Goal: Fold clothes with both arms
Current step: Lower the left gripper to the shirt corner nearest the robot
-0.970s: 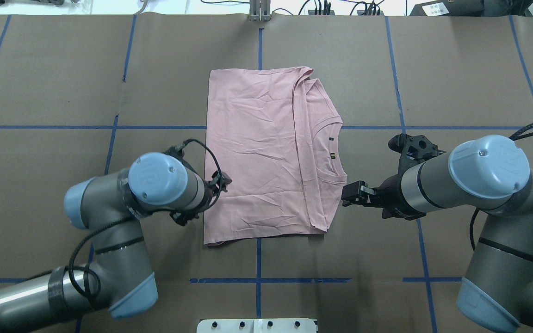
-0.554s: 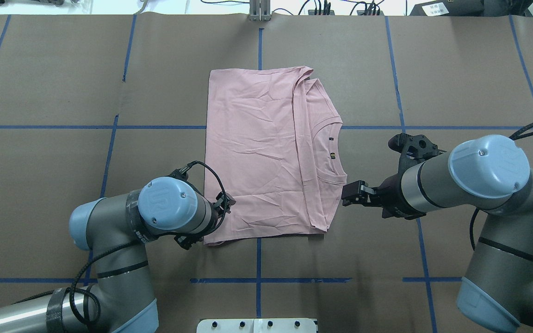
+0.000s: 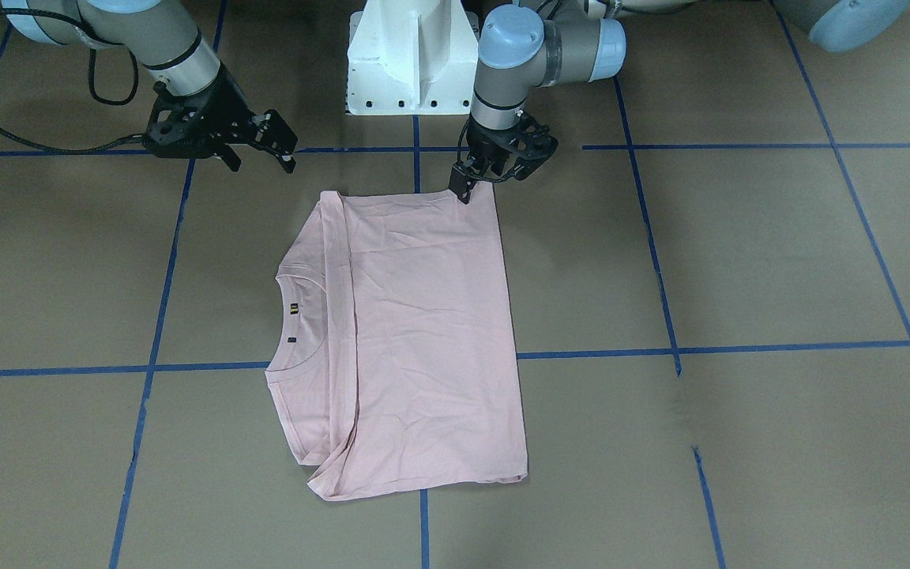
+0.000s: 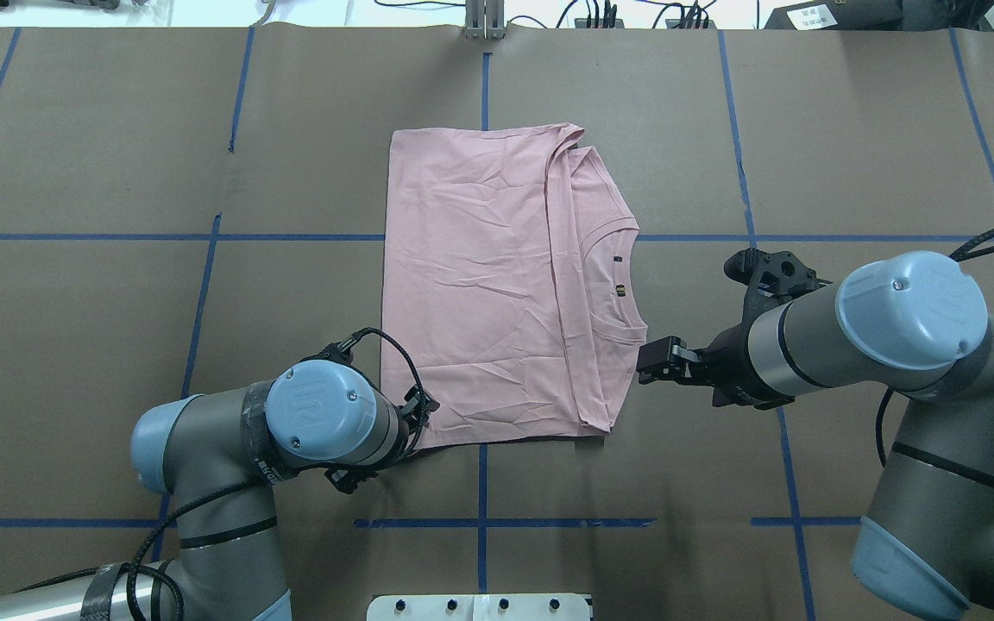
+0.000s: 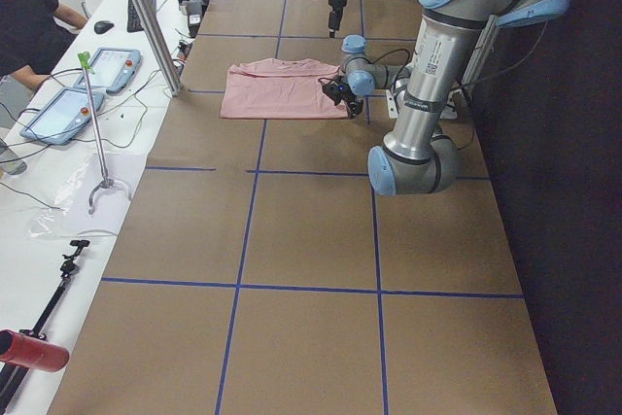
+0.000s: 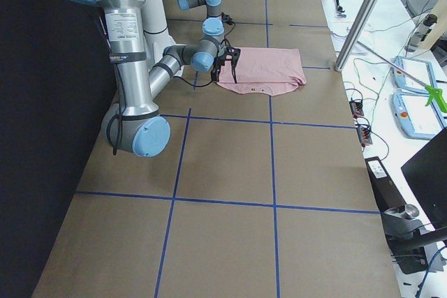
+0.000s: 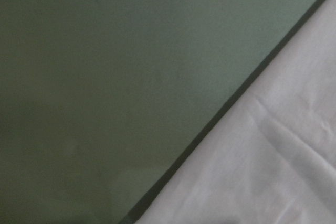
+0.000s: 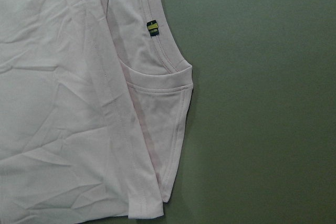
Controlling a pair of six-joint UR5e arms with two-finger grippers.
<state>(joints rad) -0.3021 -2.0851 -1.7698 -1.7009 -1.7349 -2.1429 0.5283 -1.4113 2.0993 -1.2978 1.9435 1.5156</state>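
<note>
Left gripper [image 3: 467, 183] has slid to the flat pink T-shirt's [image 4: 480, 293] near hem corner, presumably for a pinch; I can't tell its jaws. Right gripper [image 3: 262, 162] waits, fingers spread, beside the collar [image 8: 163, 56].

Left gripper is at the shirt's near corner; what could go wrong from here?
The left gripper sits right at a corner of the T-shirt; it might pinch only the top layer, or miss. The right gripper hangs beside the collar, off the cloth, so a one-sided lift could skew the folded layers.
</note>
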